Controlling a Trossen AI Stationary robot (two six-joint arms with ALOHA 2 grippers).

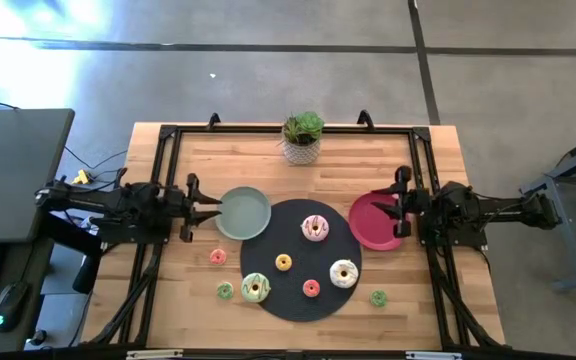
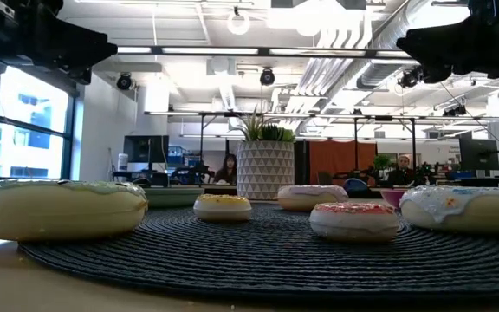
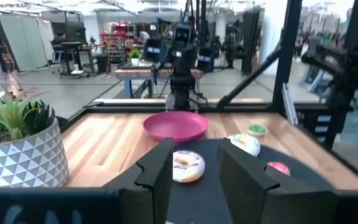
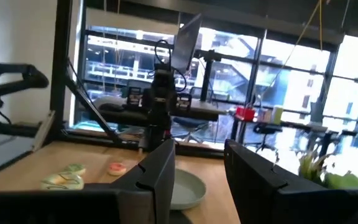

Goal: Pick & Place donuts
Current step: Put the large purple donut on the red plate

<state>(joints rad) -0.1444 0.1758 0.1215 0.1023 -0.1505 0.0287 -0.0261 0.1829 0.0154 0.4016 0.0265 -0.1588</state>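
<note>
Several toy donuts lie on and around the black round mat (image 1: 293, 300). On it are a pink-white one (image 1: 315, 229), a small yellow one (image 1: 283, 263), a small red one (image 1: 311, 288), a white one (image 1: 343, 273) and a green one (image 1: 255, 288) at its edge. On the wood lie a small pink one (image 1: 218, 257) and two small green ones (image 1: 225, 291) (image 1: 378, 298). My left gripper (image 1: 208, 210) (image 3: 197, 177) is open, raised at the left rim of the grey-green plate (image 1: 243, 213). My right gripper (image 1: 388, 210) (image 4: 201, 180) is open, raised over the red plate (image 1: 376, 225).
A potted plant (image 1: 302, 138) stands at the table's far edge, between the two plates. A black frame (image 1: 168, 135) borders the table's far, left and right sides. The two arms face each other across the mat. People sit in the room beyond the table.
</note>
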